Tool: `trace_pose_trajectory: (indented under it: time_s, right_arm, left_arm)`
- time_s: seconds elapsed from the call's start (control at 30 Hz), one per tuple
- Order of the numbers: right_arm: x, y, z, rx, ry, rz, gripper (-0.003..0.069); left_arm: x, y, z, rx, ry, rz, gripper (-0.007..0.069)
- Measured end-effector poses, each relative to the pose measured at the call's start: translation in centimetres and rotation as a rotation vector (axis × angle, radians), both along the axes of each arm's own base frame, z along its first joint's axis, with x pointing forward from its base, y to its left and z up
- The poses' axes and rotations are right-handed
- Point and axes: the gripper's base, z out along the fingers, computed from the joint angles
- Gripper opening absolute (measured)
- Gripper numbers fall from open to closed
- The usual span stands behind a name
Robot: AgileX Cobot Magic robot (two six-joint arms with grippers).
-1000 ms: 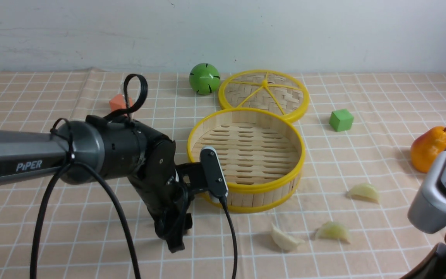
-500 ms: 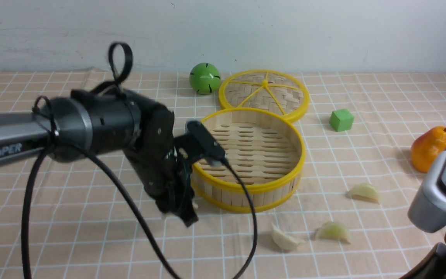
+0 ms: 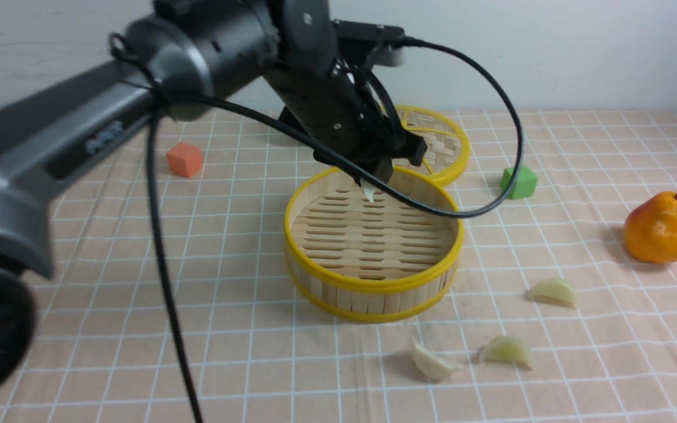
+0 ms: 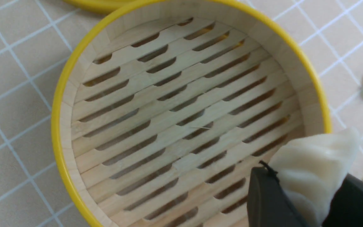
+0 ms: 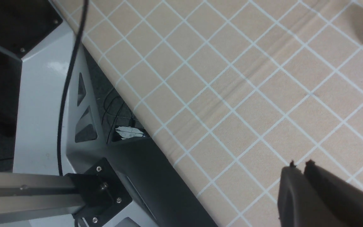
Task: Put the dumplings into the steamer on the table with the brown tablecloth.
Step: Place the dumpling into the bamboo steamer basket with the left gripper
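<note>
Gripping 1 cream crescent-shaped toy dumpling (image 3: 369,190), the robot's black left claw (image 3: 382,170) is hovering over the round yellow-rimmed bamboo steamer (image 3: 376,286) in the front view. 3 pale crescent-shaped toy dumplings (image 3: 506,351) are lying between the steamer and the table's near edge and right side, on the brown checked tablecloth (image 3: 197,346). The left wrist view is showing the claw clamping its dumpling above the slatted floor. In the right wrist view, the black right claw (image 5: 298,167) is holding nothing, its fingertips nearly meeting above the cloth.
</note>
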Motion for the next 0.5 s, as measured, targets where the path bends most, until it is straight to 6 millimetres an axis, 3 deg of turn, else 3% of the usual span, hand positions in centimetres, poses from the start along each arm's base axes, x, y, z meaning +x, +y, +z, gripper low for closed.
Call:
trace_pose_trajectory:
  time_s: [0.03,0.1,0.3,0.5]
  right_arm:
    - [-0.1,0.0,0.0,0.001,0.0,-0.001,0.0042]
    - [-0.8,-0.4,0.3,0.011,0.002,-0.009,0.0042]
    - [-1.6,-0.7,0.3,0.001,0.02,0.001,0.0044]
    - [-1.5,-1.0,0.2,-0.029,0.014,-0.016,0.0052]
  left_arm:
    - [0.0,0.0,0.2,0.002,-0.008,0.0,0.02]
    - [1.6,-1.3,-2.3,0.036,0.019,0.062,0.02]
    - [4.4,-2.6,-6.7,0.039,0.056,0.164,0.0197]
    - [5.2,-3.0,-9.9,0.063,0.084,0.181,0.0197]
